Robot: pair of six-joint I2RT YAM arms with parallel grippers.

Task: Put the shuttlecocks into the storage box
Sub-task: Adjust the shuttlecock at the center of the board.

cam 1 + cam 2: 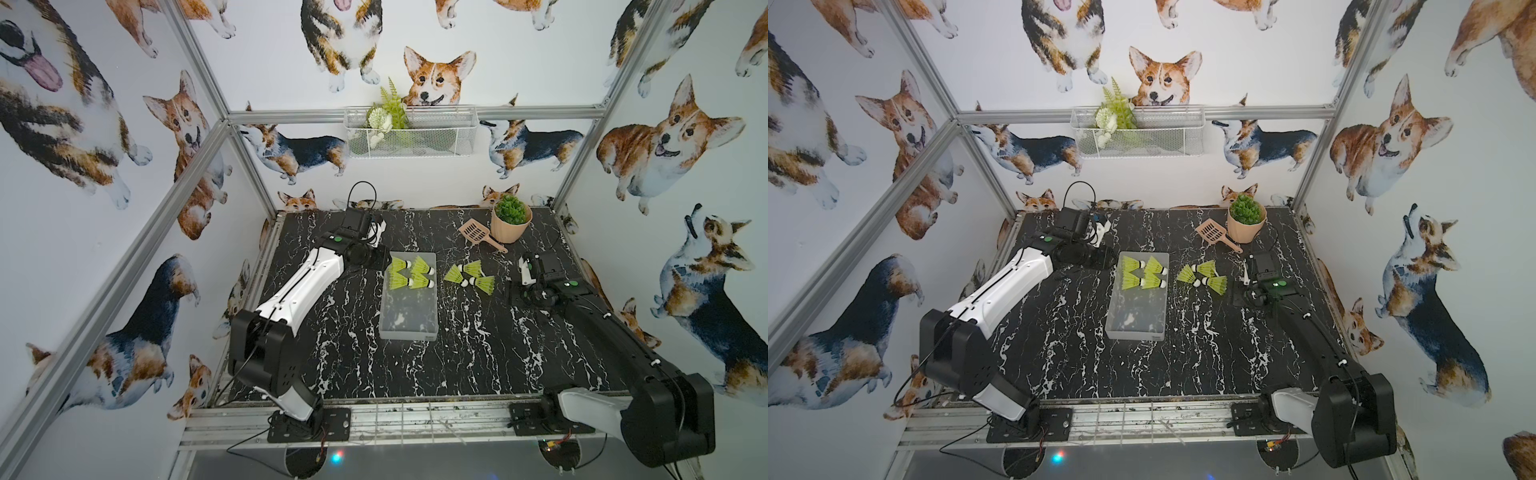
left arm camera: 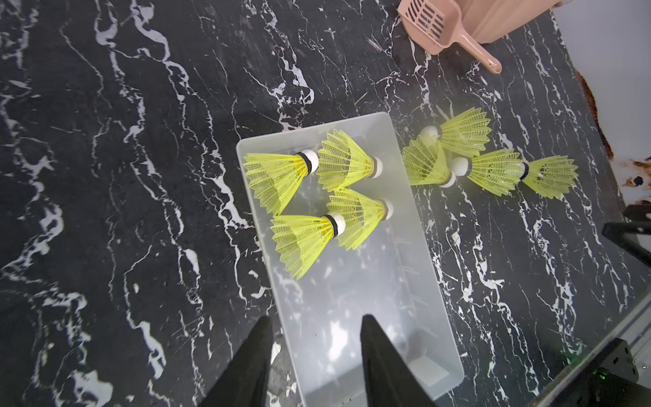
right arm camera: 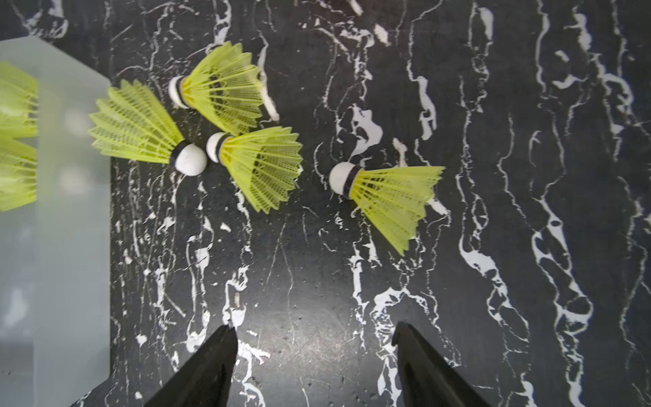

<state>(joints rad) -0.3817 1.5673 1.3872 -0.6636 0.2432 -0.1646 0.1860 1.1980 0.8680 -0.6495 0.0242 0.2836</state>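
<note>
Both top views: storage box [image 1: 409, 316] holds four shuttlecocks [image 1: 419, 266] at its far end; four loose shuttlecocks [image 1: 453, 273] just right of it. Left wrist: left gripper [image 2: 316, 319] spread, empty, tips seen over box's empty end. Right wrist: right gripper [image 3: 314, 326] spread, empty, right of box.

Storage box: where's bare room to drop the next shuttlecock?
In the storage box, the near half is bare, between its near wall and four shuttlecocks crowding the far end. Also crowded: loose shuttlecocks on the table to its right.
</note>
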